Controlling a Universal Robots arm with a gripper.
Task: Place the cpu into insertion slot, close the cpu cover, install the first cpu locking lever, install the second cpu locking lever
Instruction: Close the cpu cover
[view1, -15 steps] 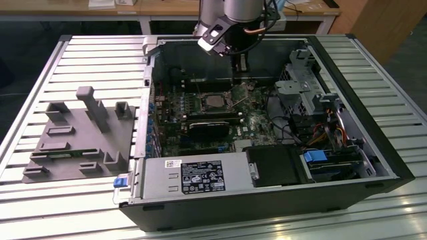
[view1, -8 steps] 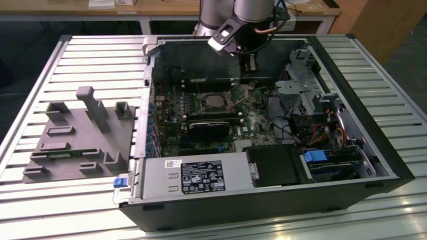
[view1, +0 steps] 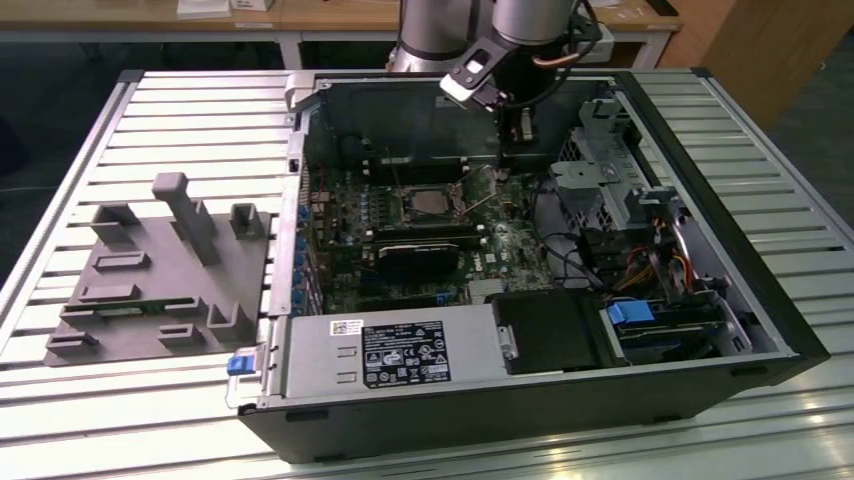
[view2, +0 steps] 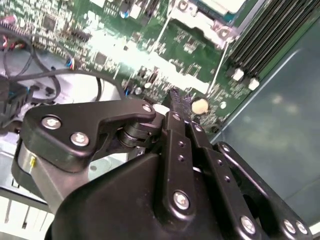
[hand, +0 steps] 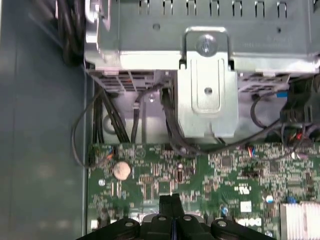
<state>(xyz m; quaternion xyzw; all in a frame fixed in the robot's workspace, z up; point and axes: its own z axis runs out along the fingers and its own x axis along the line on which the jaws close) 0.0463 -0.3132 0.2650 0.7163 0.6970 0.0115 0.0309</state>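
Second wrist view: cpu cover (view2: 198, 21) partly cut off

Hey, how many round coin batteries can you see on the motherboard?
1. The coin battery lies on the motherboard, near the edge that runs along the case wall and close to the tips of the hand. Others may be hidden under the hand.

arm (view1: 531, 18): silver-grey tubes | wrist cable (view1: 578, 48): dark, looped | gripper (view2: 181, 101): matte black linkages (view2: 100, 127), silver screws (view2: 180, 200)
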